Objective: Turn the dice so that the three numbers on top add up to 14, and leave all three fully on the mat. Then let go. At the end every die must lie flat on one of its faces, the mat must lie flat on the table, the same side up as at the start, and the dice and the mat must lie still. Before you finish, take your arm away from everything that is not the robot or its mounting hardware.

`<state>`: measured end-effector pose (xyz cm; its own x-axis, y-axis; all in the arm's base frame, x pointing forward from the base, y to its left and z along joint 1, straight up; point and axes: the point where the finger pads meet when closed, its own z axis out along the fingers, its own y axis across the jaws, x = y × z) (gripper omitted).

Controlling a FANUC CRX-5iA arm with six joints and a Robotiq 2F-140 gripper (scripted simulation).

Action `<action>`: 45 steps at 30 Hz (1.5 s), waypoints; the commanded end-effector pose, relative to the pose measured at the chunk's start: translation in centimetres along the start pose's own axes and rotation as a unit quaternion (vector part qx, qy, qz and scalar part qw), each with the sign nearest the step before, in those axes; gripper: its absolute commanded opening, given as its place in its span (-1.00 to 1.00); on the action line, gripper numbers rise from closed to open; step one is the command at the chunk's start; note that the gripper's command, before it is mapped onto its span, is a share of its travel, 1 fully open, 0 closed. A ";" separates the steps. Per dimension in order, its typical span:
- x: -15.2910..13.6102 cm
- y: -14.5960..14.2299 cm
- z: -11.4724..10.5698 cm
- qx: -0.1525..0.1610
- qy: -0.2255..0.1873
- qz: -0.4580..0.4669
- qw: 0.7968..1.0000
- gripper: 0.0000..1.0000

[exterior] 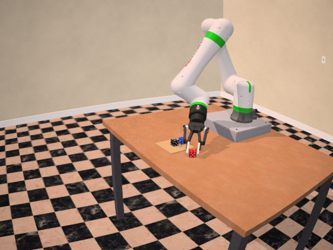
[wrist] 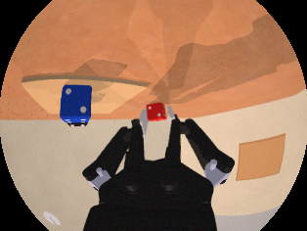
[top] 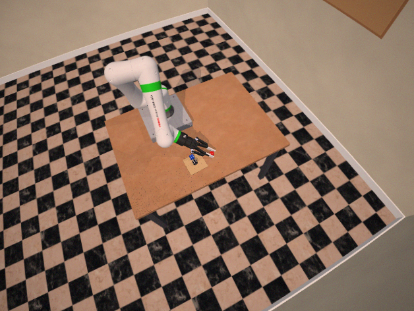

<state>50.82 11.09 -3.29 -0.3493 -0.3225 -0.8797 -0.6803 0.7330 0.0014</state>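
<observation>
My end effector reached down to the surface at a slant, fingertips almost on the wood, one on either side of the red die. The fingers stood only a little apart, just wider than the die itself. In the wrist view the end effector framed the red die with a thin sliver of gap beside each pad, so I was straddling it, not gripping it. I had hold of nothing. The die sat flat on the surface under its own weight.

That red die lay on bare wood, just off the corner of the mat that faces the arm's base, not on it. The top view agreed: the red die was beyond the edge of the mat.

The blue die and the black die stood side by side on the mat, close to each other, both flat and well clear of my fingers. The wrist view caught the blue die off to one side, on the mat's edge. I could not read the pips on any top face.
</observation>
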 end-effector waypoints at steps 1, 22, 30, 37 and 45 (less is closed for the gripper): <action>0.0 0.0 0.0 0.000 0.000 0.000 1.000 -0.44; 0.0 0.0 0.0 0.000 0.000 0.000 1.000 -0.44; 0.0 0.0 0.0 0.000 0.000 0.000 1.000 -0.44; 0.0 0.0 -0.5 0.000 0.000 0.000 1.000 -0.44; 0.0 0.0 -3.3 0.000 0.000 0.000 1.000 -0.44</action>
<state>49.43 9.79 -2.28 -0.3492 -0.3226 -0.8798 -0.6801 0.7331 0.0012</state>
